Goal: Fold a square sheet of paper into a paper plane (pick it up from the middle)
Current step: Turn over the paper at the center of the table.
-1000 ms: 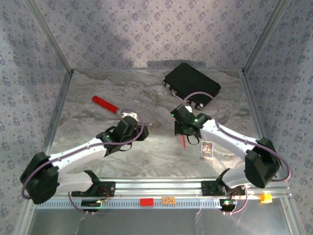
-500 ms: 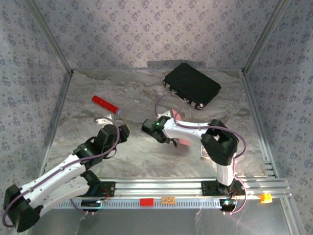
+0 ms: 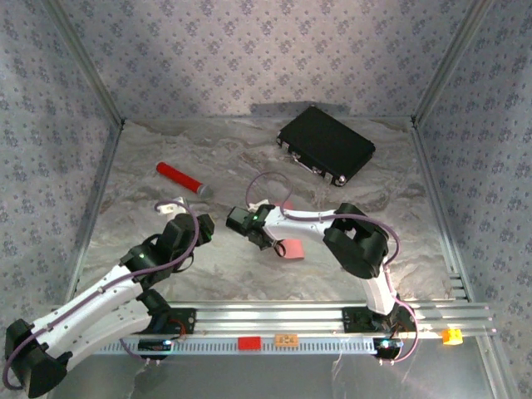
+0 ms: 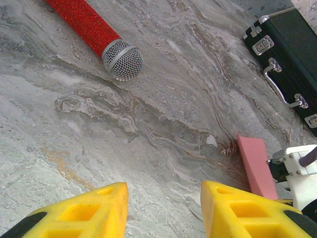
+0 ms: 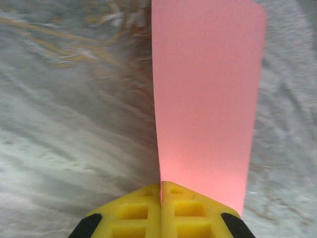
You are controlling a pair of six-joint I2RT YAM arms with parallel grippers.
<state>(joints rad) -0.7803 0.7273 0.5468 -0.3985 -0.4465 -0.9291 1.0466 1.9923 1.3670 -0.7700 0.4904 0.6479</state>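
Item: square sheet of paper point(image 5: 205, 89), pink, nearer me than the black case point(image 3: 326, 143). It was pinched at one edge by my right gripper point(image 5: 161, 191), jaws closed; its long axis ran straight ahead from them. My left gripper point(image 4: 163, 198): half open, empty; the sheet lay to its right, on the case side.

No readable text or numbers, orange tag point(image 3: 287, 339) on front rail point(image 3: 266, 317) too blurred

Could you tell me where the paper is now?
In the top view the paper is near the centre of the table, pinched in the shut right fingers, in front of the case.
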